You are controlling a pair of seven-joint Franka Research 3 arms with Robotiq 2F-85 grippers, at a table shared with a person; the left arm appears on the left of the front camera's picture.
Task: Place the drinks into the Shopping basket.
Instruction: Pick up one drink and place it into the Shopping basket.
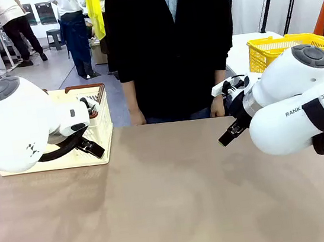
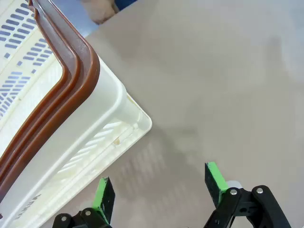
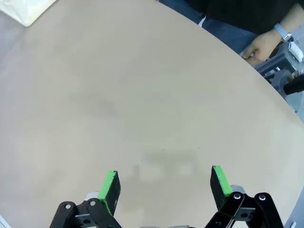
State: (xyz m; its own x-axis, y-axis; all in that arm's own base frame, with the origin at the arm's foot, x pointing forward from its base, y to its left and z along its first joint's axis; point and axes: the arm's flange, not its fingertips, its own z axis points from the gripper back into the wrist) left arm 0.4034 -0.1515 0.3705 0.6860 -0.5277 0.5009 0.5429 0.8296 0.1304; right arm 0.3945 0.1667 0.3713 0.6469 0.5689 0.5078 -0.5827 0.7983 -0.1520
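Two grippers hang over the table [image 1: 173, 203], both with jaws spread wide and nothing between the green pads. The left gripper [image 2: 159, 183] is at about 9 o'clock on the table as the front camera sees it, just beside the Shopping basket [image 1: 104, 125]. In the left wrist view the cream basket with its brown rim takes up the 9 to 11 o'clock part of the picture. One rounded corner points toward the middle, and one green pad [image 2: 103, 192] is just beside the perforated outer wall; whether it touches, I cannot tell. The right gripper [image 3: 164, 180] is at about 3 o'clock on the table, over bare tan surface, well apart from the basket. A person [image 1: 170, 48] in a dark top stands at 12 o'clock, both hands resting at the far table edge; one hand [image 3: 259, 47] shows at 1 o'clock in the right wrist view. A yellow mesh basket [image 1: 272, 50] sits on a white surface behind, near 2 o'clock.
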